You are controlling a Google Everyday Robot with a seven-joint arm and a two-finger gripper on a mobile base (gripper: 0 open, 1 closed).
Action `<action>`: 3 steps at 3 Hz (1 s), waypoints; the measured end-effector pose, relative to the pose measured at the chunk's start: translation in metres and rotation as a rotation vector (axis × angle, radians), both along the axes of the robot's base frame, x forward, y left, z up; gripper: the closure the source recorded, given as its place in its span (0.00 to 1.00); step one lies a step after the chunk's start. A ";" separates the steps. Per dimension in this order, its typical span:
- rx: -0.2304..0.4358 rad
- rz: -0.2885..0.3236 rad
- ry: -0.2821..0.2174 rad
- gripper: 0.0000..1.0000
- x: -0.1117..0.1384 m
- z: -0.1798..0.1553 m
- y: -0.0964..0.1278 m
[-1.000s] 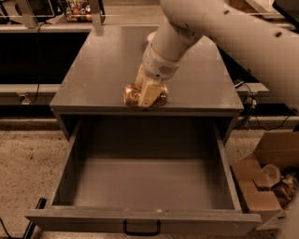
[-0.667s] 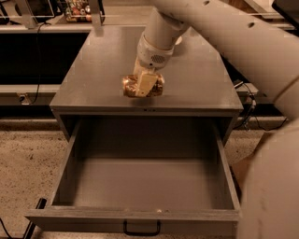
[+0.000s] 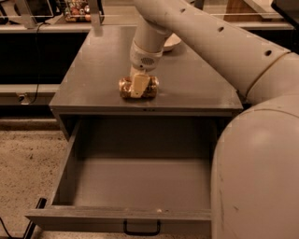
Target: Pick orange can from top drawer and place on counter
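The orange can [image 3: 150, 87] lies on its side on the counter [image 3: 93, 70], near the front edge and a little left of middle. My gripper [image 3: 139, 87] reaches down from the arm above and is opening to let go of the can, with one pale finger [image 3: 138, 86] across its front. The top drawer [image 3: 140, 182] stands pulled wide open below the counter, its grey inside bare, with a small black handle [image 3: 142, 228] on the front panel.
A white bowl [image 3: 169, 42] sits at the back of the counter, partly hidden behind my arm. My arm's large white body [image 3: 254, 154] fills the right side. A dark shelf with small items [image 3: 77, 8] runs behind. Speckled floor lies at the left.
My gripper with the can has shifted left and further back along the counter. The can now rests on the surface. The drawer has stayed open.
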State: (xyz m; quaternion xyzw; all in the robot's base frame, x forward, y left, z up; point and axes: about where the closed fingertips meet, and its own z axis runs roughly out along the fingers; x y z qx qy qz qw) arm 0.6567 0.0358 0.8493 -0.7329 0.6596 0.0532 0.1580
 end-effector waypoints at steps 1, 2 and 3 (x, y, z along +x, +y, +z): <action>0.000 0.002 0.002 0.11 0.000 -0.002 0.001; -0.001 0.003 0.004 0.00 0.000 -0.004 0.002; 0.009 -0.008 0.005 0.00 -0.004 -0.008 -0.008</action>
